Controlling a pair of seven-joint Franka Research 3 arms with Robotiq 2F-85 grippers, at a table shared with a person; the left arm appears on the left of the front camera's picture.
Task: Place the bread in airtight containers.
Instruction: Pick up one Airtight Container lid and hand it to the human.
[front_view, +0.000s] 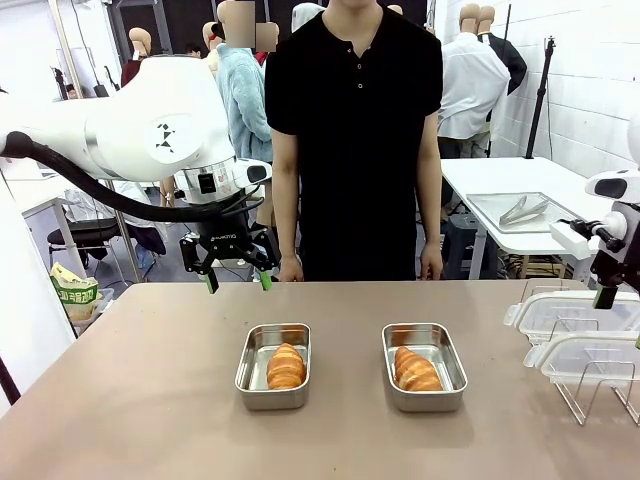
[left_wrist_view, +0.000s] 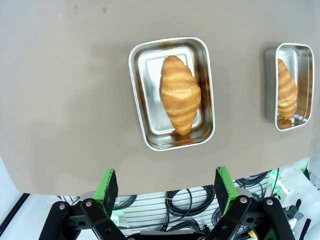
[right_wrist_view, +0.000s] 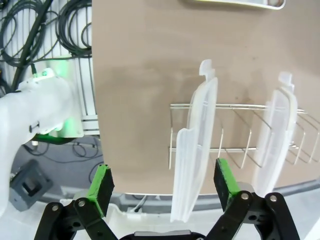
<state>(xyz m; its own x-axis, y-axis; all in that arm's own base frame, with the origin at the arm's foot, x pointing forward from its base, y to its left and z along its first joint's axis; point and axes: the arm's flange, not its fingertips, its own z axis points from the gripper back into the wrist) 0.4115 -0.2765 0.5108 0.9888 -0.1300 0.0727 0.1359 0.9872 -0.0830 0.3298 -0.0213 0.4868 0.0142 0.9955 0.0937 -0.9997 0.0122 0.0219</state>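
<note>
Left croissant (front_view: 286, 366) lies in left tin (front_view: 270, 398), right croissant (front_view: 416, 370) in right tin (front_view: 428, 402), uncovered on tabletop (front_view: 150, 400). Lids (front_view: 575, 312) stand upright in wire rack (right_wrist_view: 240, 105), edges exposed for pinch. Left gripper (front_view: 238, 282) hovers, fingers spread, empty. Right gripper (right_wrist_view: 161, 175) above rack, fingers spread, empty, probably lining up lid.

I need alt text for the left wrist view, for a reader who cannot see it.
A croissant lies in a lidless steel tin on a brown table; a second tin at the right edge holds another croissant. The open left tool hovers nearby, empty.
</note>
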